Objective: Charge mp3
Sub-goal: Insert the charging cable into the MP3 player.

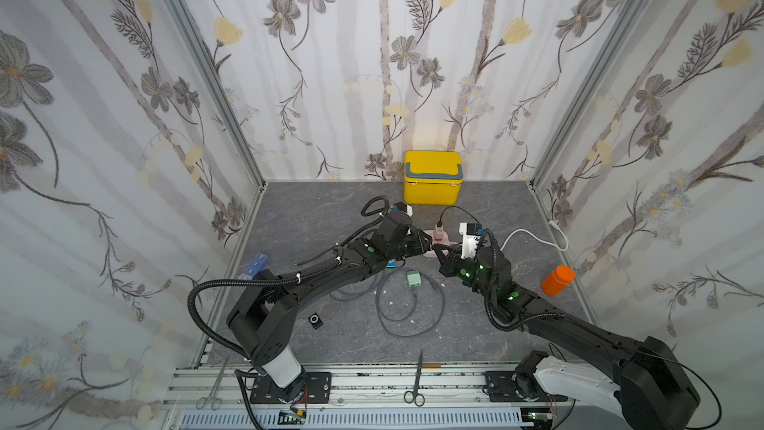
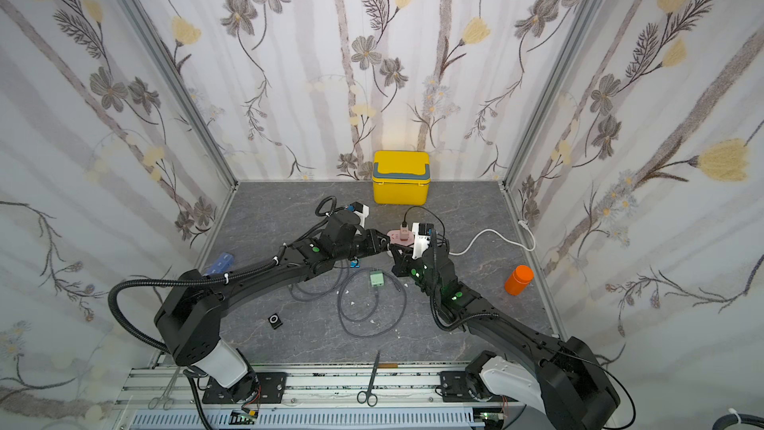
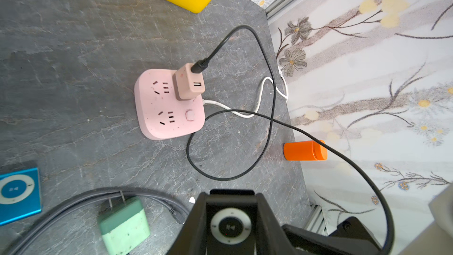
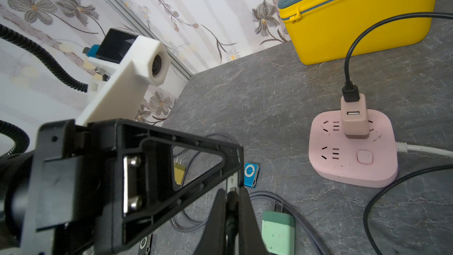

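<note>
Since the plug end of the black cable (image 4: 231, 207) meets the black mp3 (image 3: 231, 226) in mid-air, w/ no table (image 3: 73, 69) under either, the main risk is a skewed push. If the plug isn't square to the port, force from the right hand (image 4: 231, 195) would prob. twist the player in the grip of the left hand (image 3: 230, 199), or bend the connector. The port is hidden in every view, so can't tell if the plug is seated, touching or just short.

2nd risk: the cable loops loosely across the table from the pink adapter (image 3: 188, 82), which stands in the pink power strip (image 3: 157, 109). A pull away from the strip could use up the slack and tug the adapter out, or drag the strip.

3rd: the pinch on the plug end looks thin, so it may slide between the pads under load.

Left hand: narrow gap, 2 fingers clamped on the player's side edges, wheel face toward the wrist cam, held above the table near the strip. Right hand: all but closed, pinching the cable at its plug end, tip aimed at the player's edge. Both top views show the 2 hands meeting beside the strip.

2 other players, a blue mp3 (image 3: 17, 190) and a spare black mp3 (image 1: 315, 320), lie on the table untouched.
</note>
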